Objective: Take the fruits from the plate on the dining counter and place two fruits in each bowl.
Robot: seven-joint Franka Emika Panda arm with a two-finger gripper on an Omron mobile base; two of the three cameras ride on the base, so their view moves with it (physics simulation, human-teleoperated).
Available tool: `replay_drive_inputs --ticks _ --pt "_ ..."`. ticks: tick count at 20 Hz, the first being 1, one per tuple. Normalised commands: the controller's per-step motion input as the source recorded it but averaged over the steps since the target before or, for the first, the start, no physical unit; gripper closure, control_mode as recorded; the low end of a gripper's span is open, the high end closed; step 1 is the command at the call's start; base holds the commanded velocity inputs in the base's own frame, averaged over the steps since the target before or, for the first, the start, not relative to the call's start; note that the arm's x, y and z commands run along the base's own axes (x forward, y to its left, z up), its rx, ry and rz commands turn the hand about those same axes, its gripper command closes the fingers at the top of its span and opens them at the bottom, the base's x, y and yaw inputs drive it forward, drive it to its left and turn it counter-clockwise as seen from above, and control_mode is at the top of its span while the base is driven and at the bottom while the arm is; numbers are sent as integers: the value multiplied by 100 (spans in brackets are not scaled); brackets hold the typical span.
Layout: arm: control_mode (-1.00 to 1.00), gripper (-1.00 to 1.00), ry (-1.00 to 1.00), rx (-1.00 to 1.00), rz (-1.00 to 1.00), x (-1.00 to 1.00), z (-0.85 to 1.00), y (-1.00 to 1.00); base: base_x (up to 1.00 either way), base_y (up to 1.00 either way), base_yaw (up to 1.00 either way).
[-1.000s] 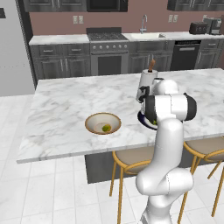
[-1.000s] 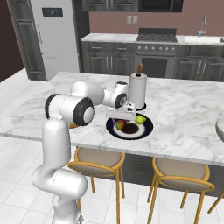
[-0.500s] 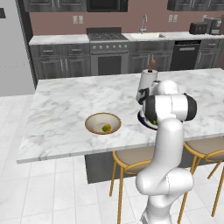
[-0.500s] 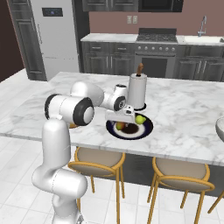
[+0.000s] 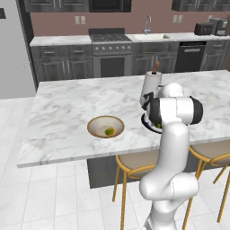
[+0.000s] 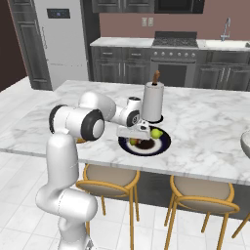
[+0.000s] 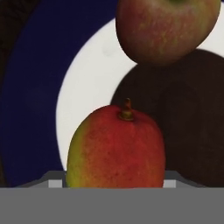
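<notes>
Fingers [image 6: 138,137] hang low over the plate [image 6: 162,143] at the end of the arm's outstretched white hand, pointing down at the near part of the dish, and whether they have clenched on anything or stand released I cannot tell, though their tips show on either side of a fruit in the hand view. That close view has a red-and-yellow fruit [image 7: 116,148] with a short brown stem standing right at the bottom centre, resting where the plate's white ring meets its dark brown centre, with the navy rim [image 7: 30,92] curving round to one side. A second, reddish-brown fruit [image 7: 167,29] lies just beyond it on the same plate, apart from the first. From the right base view a yellow-green fruit [image 6: 156,133] sits on the far side of the plate, just beside the hand. The plate rests on the white marble bench [image 6: 210,132], close to its near edge, with a tall paper towel roll [image 6: 153,101] upright right behind it. Further along the bench, well apart from the plate, the tan-rimmed bowl [image 5: 92,124] holds one small yellow-green fruit [image 5: 109,131]. A pale grey-white bowl [image 6: 246,144] peeks in at the edge of the right base view. Wooden stools [image 6: 105,177] are tucked under the bench.
</notes>
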Motion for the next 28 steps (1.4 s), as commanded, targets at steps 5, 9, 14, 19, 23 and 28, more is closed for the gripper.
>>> replay_drive_inputs --ticks 5,9,14,19,23,28 --pt "-100 100 0 0 0 12 0 0 0 0 0" --pt "-100 100 0 0 1 -49 34 0 0 0 0" --pt "-100 100 1 0 1 -80 59 12 0 0 0" --pt "-100 100 3 0 3 -65 68 56 0 0 0" --pt "-100 100 7 0 9 -38 63 82 0 0 0" --pt "-100 100 9 0 10 -20 43 90 0 0 0"
